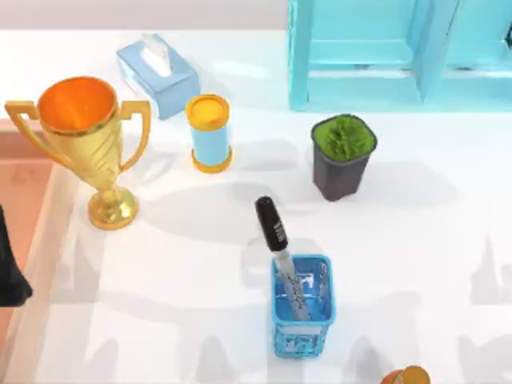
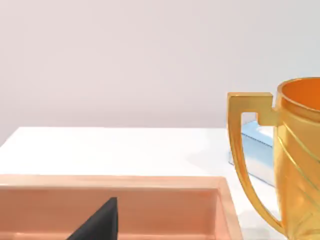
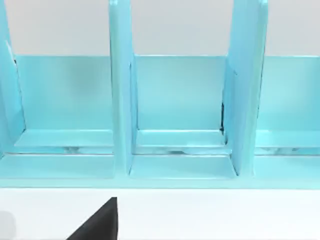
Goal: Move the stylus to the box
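The stylus (image 1: 280, 248) stands in the blue box (image 1: 302, 320), which sits on the white table (image 1: 416, 240) near the front edge, a bit right of the middle. The silvery-grey barrel goes down inside the box. The thick black cap sticks up out of the box and leans toward the back and a little to the left. No gripper is touching the stylus. Behind the box and a little to the right is a dark pot with a green plant (image 1: 343, 156) in it. Behind the box and to the left is a small blue can with an orange top (image 1: 210, 133), standing up straight. Farther back on the left is a blue tissue box (image 1: 157, 74) with a white tissue poking out. A big gold trophy (image 1: 78, 140) with two handles stands near the left side of the table. To the left of the trophy is a peach-coloured tray (image 2: 150, 200). At the back right is a light blue shelf (image 3: 180, 115) split into open parts by upright walls. A small orange round thing (image 1: 406, 375) peeks in at the front edge on the right. A dark piece of the left arm (image 1: 12, 272) shows at the far left edge of the top view, well away from the box. I cannot tell if the left gripper or the right gripper is open or closed.
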Motion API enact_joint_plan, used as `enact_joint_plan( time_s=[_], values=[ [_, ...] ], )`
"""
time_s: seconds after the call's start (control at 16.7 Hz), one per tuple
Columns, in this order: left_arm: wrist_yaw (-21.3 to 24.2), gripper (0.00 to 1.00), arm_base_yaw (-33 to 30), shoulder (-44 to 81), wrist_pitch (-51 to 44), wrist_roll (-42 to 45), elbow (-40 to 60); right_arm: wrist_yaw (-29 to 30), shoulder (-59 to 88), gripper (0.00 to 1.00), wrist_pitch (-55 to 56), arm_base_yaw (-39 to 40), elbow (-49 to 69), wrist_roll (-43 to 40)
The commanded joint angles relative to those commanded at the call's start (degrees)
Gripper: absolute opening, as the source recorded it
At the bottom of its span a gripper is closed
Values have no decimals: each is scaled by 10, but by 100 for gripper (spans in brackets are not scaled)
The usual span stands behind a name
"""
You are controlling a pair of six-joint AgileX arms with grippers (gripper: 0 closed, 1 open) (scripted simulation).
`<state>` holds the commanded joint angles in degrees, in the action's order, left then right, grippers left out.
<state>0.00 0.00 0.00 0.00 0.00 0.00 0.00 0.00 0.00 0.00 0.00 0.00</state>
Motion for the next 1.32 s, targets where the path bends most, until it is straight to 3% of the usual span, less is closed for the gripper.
enact_joint_plan(
  time_s=[0.24, 0.48, 1.32],
  values=[
    [-1, 100, -11, 17, 8, -2, -5, 0, 0, 100, 0, 0, 0, 0],
    [-11, 100, -71, 105, 70, -28, -14, 0, 0, 100, 0, 0, 0, 0],
    [-121, 100, -417, 632, 552, -245, -5, 0, 0, 100, 0, 0, 0, 0]
  ],
)
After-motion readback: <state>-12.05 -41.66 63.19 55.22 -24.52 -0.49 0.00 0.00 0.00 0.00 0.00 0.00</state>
